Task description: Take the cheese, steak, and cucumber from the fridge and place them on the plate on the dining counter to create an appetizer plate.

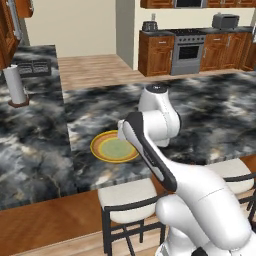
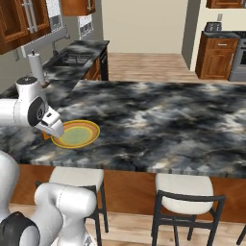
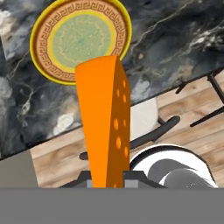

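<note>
In the hand view my gripper (image 3: 107,178) is shut on the cheese (image 3: 103,122), an orange wedge with small holes that stands up between the fingers. Beyond its tip lies the plate (image 3: 41,48), yellow-rimmed with a pale green centre and nothing on it. The plate (image 1: 100,151) rests near the front edge of the dining counter (image 1: 210,115), a dark marbled top. From the right base camera the hand hangs just left of the plate (image 2: 91,133), above the counter (image 2: 158,120), and a sliver of cheese (image 2: 46,136) peeks out under it. The steak, cucumber and fridge are out of view.
Cushioned bar stools (image 1: 127,200) (image 2: 185,190) stand along the counter's near side, under the arm. A paper towel roll (image 1: 15,85) stands on the side counter to the left, near a sink (image 2: 72,58). A stove (image 1: 187,50) and a toaster (image 1: 225,21) are at the far wall.
</note>
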